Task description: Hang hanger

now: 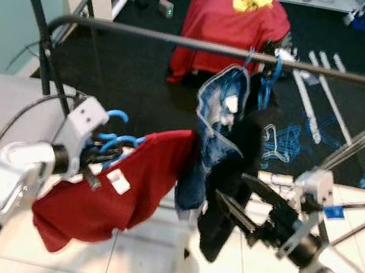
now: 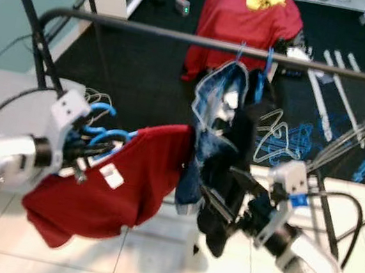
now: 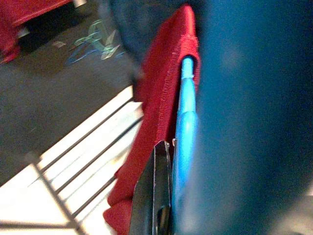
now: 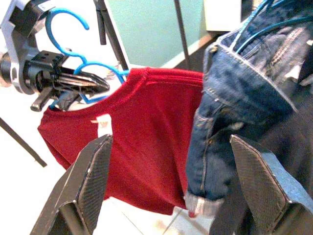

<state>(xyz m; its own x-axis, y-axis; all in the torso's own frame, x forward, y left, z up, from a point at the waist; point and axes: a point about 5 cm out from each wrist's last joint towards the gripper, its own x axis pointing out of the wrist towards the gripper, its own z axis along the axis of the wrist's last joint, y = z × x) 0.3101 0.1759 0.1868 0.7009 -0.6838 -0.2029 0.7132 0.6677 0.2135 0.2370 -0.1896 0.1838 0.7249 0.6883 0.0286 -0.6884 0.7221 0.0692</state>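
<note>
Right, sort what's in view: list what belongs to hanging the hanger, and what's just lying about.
Job in hand:
- blue plastic hanger carrying the red T-shirt, held by the left gripper
- black metal rail of the clothes rack
- right gripper, open beside the hung clothes

Lying about:
- blue denim garment and dark garment, already hung
- loose hangers on the dark floor
- red cloth with yellow print

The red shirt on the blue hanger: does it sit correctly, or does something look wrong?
It looks askew. The red shirt droops low from the blue hanger, bunched at one end, held by the left gripper below the rail. Spare hangers lie on the floor.
</note>
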